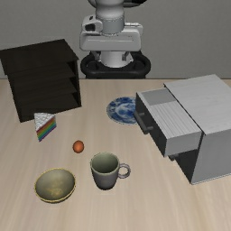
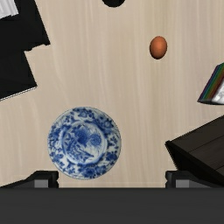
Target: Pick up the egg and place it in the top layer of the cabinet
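Surface: flat, pale wood grain, matte.
Bowl: round, shallow, olive-yellow glaze with a lighter rim; stands upright on the surface, beside the mug.
Mug: cylindrical, grey-green, smooth, with a loop handle facing the exterior view's right; upright, with a dark hollow inside.
Egg: small, smooth, brown-orange oval. It lies bare on the surface between the mug and the wedge, touching neither and well apart from both cabinets.
Wedge: triangular block with a pale top and a side face in coloured stripes; stands just in front of the black cabinet.
Plate: flat disc, glossy white with a dense blue pattern; lies between the two cabinets, just beside the drawer.
Grey cabinet: box-shaped with plain light-grey panels, on the exterior view's right.
Drawer: the top layer of the grey cabinet, pulled out toward the plate, with a dark-edged front.
Black cabinet: low, dark, matte, with stacked horizontal layers; on the exterior view's left.
Arm: white links folded compactly over a dark round base; the wrist points straight down at the surface.
Tool: released. The dark fingertips are spread wide with nothing between them. It hangs above the plate, with the egg farther out.
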